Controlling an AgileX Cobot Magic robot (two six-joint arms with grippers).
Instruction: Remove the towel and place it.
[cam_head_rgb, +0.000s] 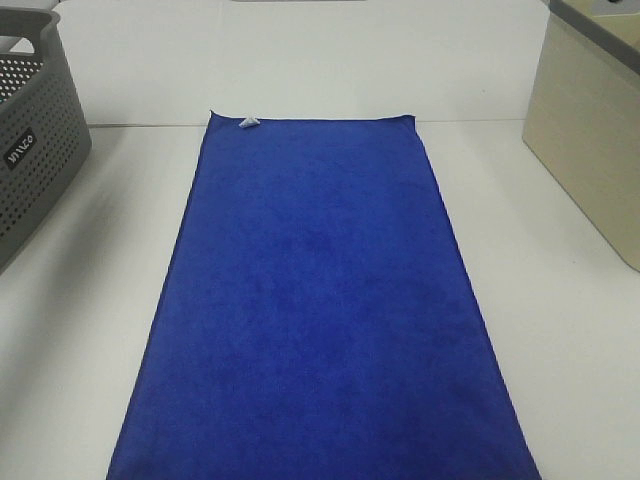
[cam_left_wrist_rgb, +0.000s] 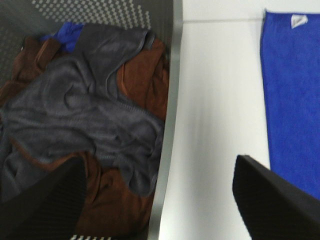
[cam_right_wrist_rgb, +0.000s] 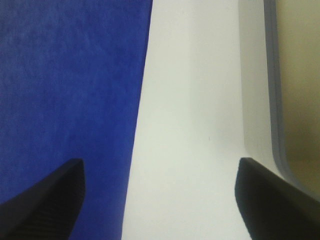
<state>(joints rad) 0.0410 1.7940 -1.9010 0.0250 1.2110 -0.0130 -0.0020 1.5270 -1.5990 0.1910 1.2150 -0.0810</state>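
Fingers first: on my left wrist feed the left gripper (cam_left_wrist_rgb: 160, 200) shows both dark fingertips (cam_left_wrist_rgb: 45, 200) spread wide with nothing between them. It hangs over the rim of the grey perforated basket (cam_left_wrist_rgb: 167, 125), which holds a heap of grey cloths (cam_left_wrist_rgb: 85, 110) and brown cloths (cam_left_wrist_rgb: 145, 80), with a scrap of blue peeking out at the far side. Off to the right on that feed I can see the towel (cam_left_wrist_rgb: 292, 100) and its white tag (cam_left_wrist_rgb: 298, 20).

Switching to the right wrist feed, the right gripper (cam_right_wrist_rgb: 160, 200) is also spread apart and empty, over bare white tabletop (cam_right_wrist_rgb: 190, 125) between the towel's right edge and the beige bin (cam_right_wrist_rgb: 300, 80).

Up on the high camera, no arms are in view. That royal-blue towel lies flat and fully spread down the middle of the table, basket far left, beige bin far right. It looks plush, soft and light, so I expect it to sag and drag when lifted. My pick would be a pinch on a side edge or corner, one from each arm.
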